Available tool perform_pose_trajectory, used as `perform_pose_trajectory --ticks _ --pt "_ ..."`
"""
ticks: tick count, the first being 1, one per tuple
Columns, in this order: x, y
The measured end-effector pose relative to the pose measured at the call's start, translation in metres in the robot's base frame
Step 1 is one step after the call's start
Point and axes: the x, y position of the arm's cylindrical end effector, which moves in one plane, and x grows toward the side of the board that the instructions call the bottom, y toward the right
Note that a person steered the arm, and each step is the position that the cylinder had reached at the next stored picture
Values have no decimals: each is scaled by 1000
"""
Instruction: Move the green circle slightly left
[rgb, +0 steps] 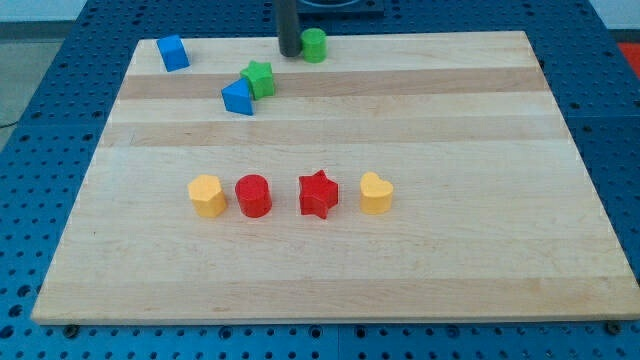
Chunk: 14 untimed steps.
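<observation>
The green circle (314, 45) stands near the view's top edge of the wooden board (330, 270), a little left of the middle. My tip (289, 52) is at the end of a dark rod that comes down from the top. It stands just left of the green circle, touching it or nearly so.
A green star (259, 78) and a blue triangle (238, 97) sit together below left of the tip. A blue block (173, 53) lies at the top left. A row runs across the middle: yellow hexagon (207, 195), red circle (254, 195), red star (319, 194), yellow heart (376, 193).
</observation>
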Motion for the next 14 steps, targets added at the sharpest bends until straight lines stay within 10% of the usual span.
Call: perform_pose_trajectory --ticks 4,8,11,14 --pt "0 53" --pt "0 -13" --pt "37 166" --pt "-4 122"
